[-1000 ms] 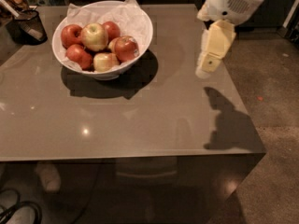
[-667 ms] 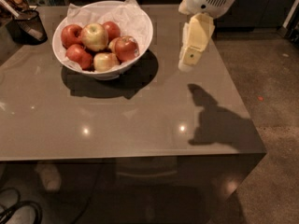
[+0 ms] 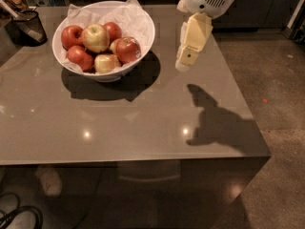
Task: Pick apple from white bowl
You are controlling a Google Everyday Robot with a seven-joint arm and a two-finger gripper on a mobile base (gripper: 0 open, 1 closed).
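In the upper left of the frame, lying in the white bowl (image 3: 136,63) on the grey table (image 3: 143,123), toward the right rim among the other fruit: the apple (image 3: 127,49), untouched. Nothing done yet beyond the approach; left to do, by the look of it: reach over the rim, come down, close on the apple, lift clear. Right of centre at the top, hanging above the tabletop just right of the bowl and apart from it: the gripper (image 3: 183,63), tip pointing down; open. Compared with a second ago, stands further left, nearer the bowl, with its shadow (image 3: 214,123) shifted left too; bowl, fruit and the dark mesh cup (image 3: 29,26) at far upper left lie as before.
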